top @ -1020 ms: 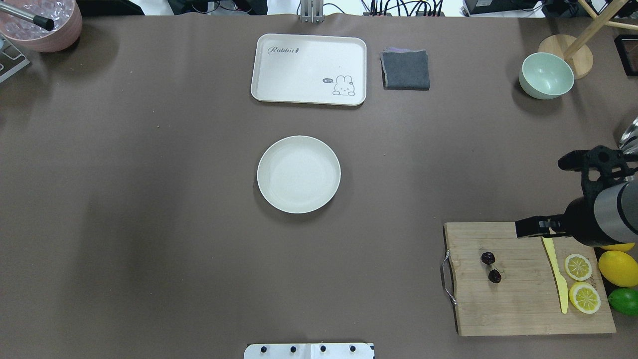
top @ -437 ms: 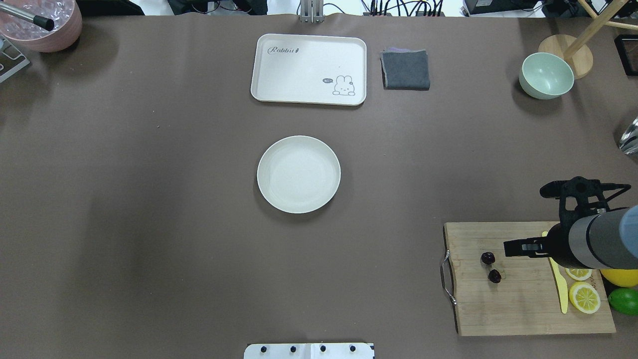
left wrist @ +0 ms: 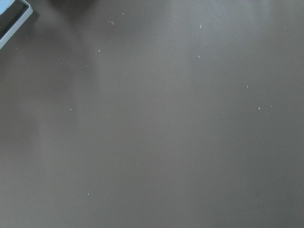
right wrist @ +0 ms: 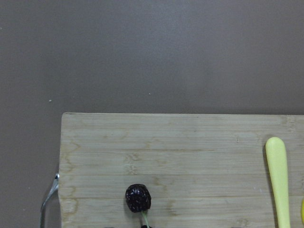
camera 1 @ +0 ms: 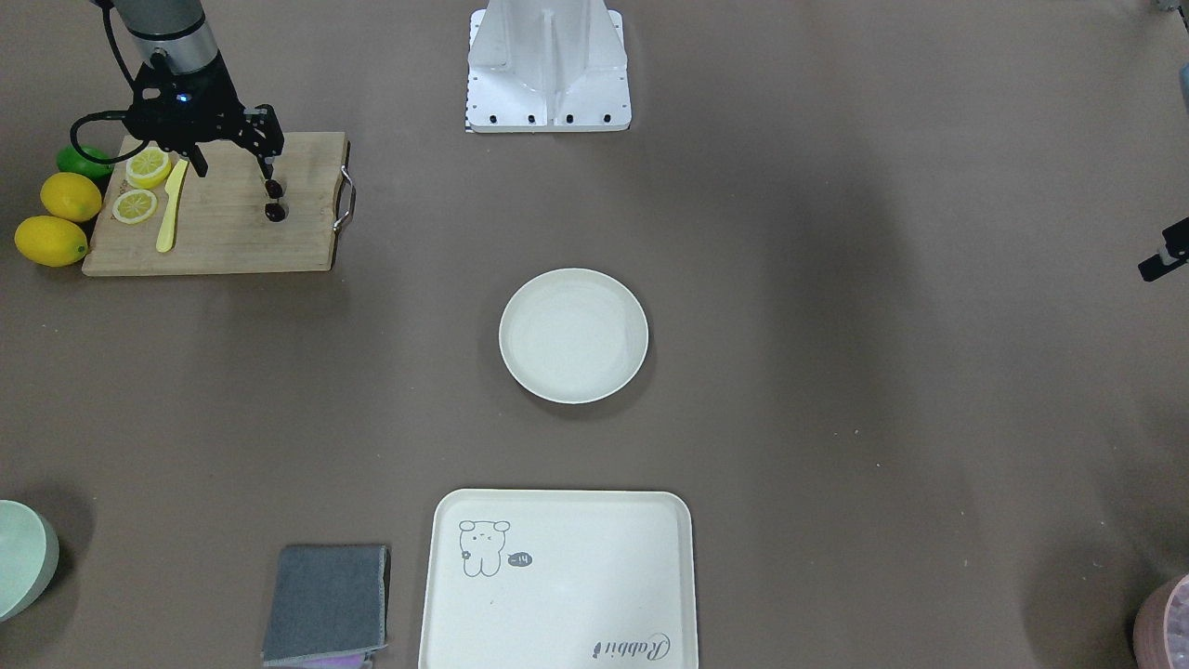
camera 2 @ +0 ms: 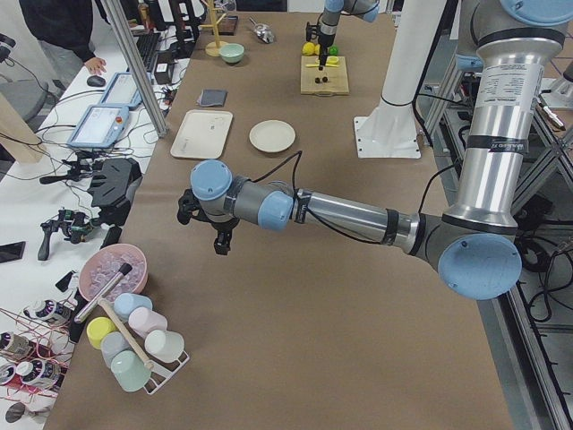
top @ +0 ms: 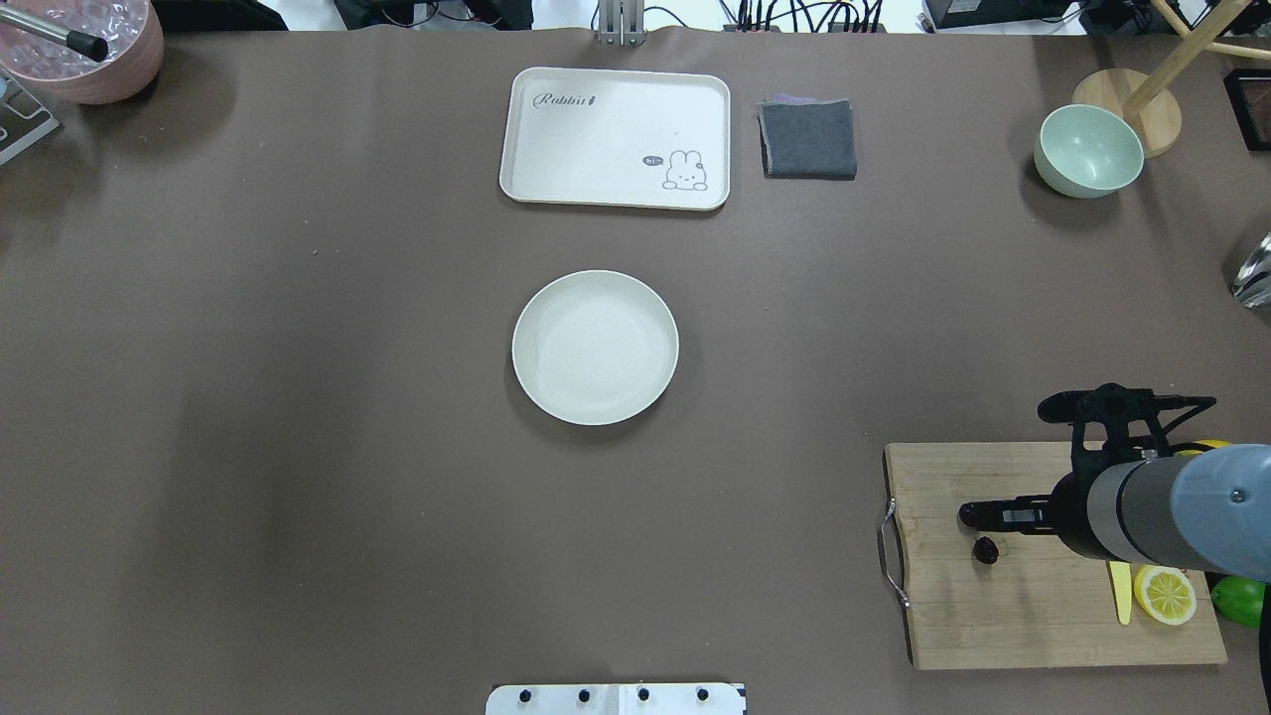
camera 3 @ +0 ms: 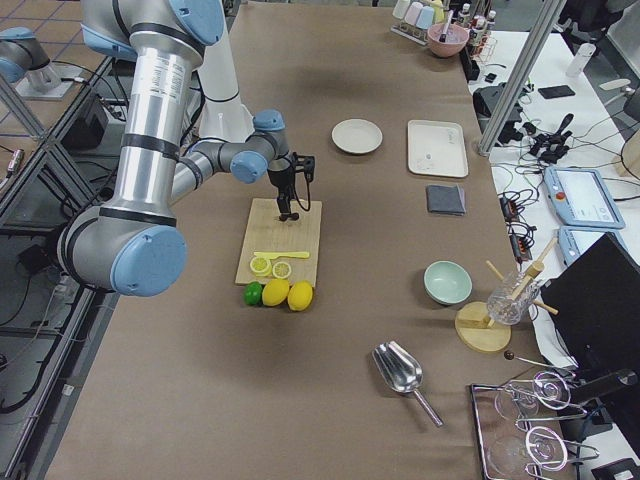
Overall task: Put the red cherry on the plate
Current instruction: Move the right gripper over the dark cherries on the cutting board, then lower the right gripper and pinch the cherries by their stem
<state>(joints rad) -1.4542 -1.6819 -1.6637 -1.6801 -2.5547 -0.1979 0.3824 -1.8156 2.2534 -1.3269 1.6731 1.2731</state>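
The red cherry (top: 985, 549) is two dark maroon balls on one stem, lying on the wooden cutting board (top: 1043, 616) at the near right. My right gripper (camera 1: 232, 172) hangs open over the board, pointing down. One fingertip (camera 1: 269, 175) is just above the cherry (camera 1: 275, 212) and covers its far ball in the overhead view. The right wrist view has a single ball (right wrist: 137, 197) with a green stem and no fingers. The round cream plate (top: 596, 348) sits bare at the table's middle. The left gripper (camera 2: 219, 242) hovers over bare table at the left end; I cannot tell its state.
On the board lie a yellow knife (camera 1: 170, 209) and lemon slices (camera 1: 135, 205); whole lemons (camera 1: 51, 240) and a lime (camera 1: 79, 160) sit beside it. A rabbit tray (top: 616, 137), grey cloth (top: 808, 139) and green bowl (top: 1088, 151) line the far side.
The right gripper has moved left and nearer across the cutting board, from beside the knife to over the cherry. One cherry ball is now covered in the overhead view.
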